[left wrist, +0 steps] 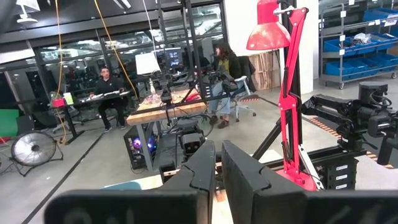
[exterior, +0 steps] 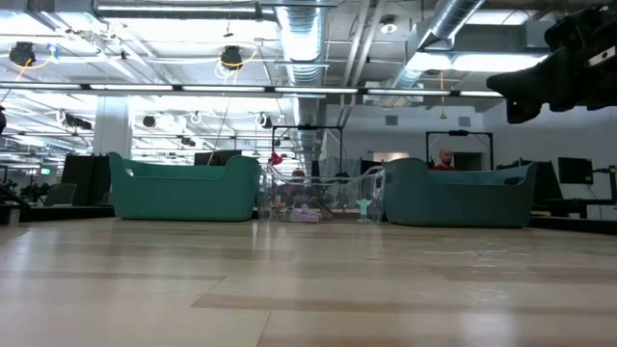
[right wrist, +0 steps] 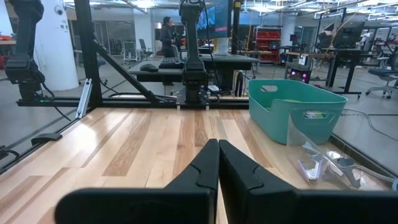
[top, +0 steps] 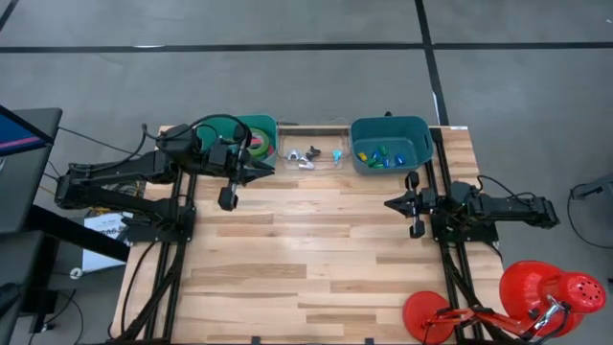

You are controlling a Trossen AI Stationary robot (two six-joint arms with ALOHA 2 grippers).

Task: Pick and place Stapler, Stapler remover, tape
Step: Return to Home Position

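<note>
Tabletop [top: 316, 259] middle free; bins [top: 424, 144] block far edge

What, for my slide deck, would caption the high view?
Left pincer and right pincer shut above a table backed by green bin, clear bin and blue bin.

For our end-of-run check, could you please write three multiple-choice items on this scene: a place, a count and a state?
1. Where does the transparent bin stand? A. between the green bin and the dark blue bin; B. alone at the near edge; C. on the floor.
2. How many bins stand on the table? A. two; B. three; C. five.
3. How are the right gripper's fingers? A. wide open; B. half open; C. shut, holding nothing.
Answers: 1 A, the high view shows it mid-row; 2 B, three line the far edge; 3 C, the right wrist view shows them meeting.
</note>
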